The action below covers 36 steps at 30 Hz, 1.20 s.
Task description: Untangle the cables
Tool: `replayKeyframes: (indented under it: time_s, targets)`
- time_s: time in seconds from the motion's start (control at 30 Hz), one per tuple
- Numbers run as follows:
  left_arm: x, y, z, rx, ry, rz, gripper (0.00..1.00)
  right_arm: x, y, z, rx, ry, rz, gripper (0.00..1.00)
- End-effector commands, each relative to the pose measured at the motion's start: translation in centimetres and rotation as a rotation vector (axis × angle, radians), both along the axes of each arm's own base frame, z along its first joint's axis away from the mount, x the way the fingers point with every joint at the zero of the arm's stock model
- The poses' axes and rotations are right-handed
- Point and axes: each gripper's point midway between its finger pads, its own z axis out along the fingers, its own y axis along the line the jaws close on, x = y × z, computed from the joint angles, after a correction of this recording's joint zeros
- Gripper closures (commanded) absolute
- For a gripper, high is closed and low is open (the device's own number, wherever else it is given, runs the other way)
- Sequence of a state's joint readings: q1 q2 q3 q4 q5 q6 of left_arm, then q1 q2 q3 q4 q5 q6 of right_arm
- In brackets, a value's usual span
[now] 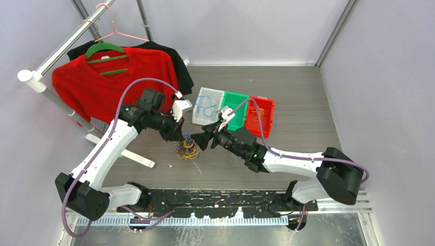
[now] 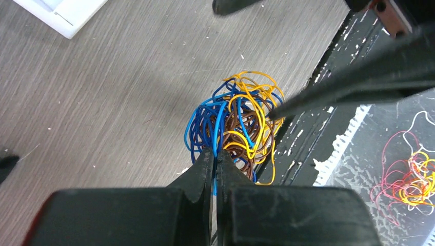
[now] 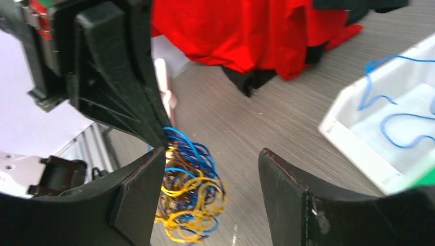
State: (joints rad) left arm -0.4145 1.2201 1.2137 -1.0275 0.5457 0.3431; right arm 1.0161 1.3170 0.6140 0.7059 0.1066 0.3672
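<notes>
One cable clump (image 1: pixel 187 148) hung in the air near the white bin (image 1: pixel 208 105), pinched by the closed left end effector (image 2: pixel 214 156). The right end effector (image 3: pixel 211 154) gaped beside it. Strand-pulling seemed underway, next needing one strand seized.

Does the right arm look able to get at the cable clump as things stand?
Probably yes. The right gripper is open, with one of its fingers at the edge of the cable clump. The left gripper, shut on the clump, holds it from the opposite side, leaving the right's approach free.
</notes>
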Motion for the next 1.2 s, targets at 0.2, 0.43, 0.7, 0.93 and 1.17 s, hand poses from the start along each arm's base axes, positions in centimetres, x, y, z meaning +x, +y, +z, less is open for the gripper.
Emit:
replayKeyframes:
  time_s: [0.2, 0.43, 0.7, 0.93, 1.17]
  targets:
    - [-1.9, -1.5, 3.9, -0.133, 0.015, -0.03, 1.0, -1.7, 3.4, 1.7, 0.119, 0.013, 0.123, 0.28]
    - [-2.9, -2.1, 5.8, -0.193, 0.042, -0.055, 1.0, -1.2, 3.8, -0.3, 0.148, 0.068, 0.109, 0.48]
    - [-1.9, -1.4, 5.3, -0.139, -0.014, -0.029, 1.0, -0.9, 1.1, -2.9, 0.128, 0.123, 0.038, 0.88]
    - [-0.6, -0.3, 5.9, -0.082, -0.116, -0.008, 1.0, -1.3, -2.0, -7.5, -0.079, 0.149, -0.029, 0.91]
    - [-1.5, 0.0, 6.8, -0.081, -0.132, -0.039, 1.0, -0.5, -4.1, -7.7, -0.194, 0.109, -0.104, 0.94]
